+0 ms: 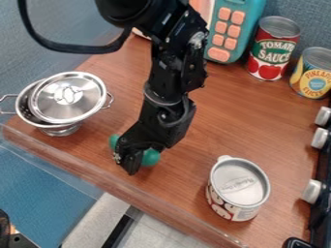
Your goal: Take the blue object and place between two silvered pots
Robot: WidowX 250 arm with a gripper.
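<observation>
Wooden tabletop (271,123), with a clear raised strip (97,177) along the near edge. Black arm (171,72) slanting down. Silver pot (59,130) by the left edge, lid (67,97) askew; well apart, near right, silver-topped can (239,186), likely the second "pot", spaced to leave a gap. Behind, teal toy phone (234,26) and two food cans (271,48), probably no obstacle. Low in that gap, gripper (132,163) across green object (150,157), perhaps for a centred hold; opening and grip impossible to tell.

Camera view — fixed, slanted downward
You look from close above the wooden counter (271,131) — across it, toward the blue-gray panel (313,22).
</observation>
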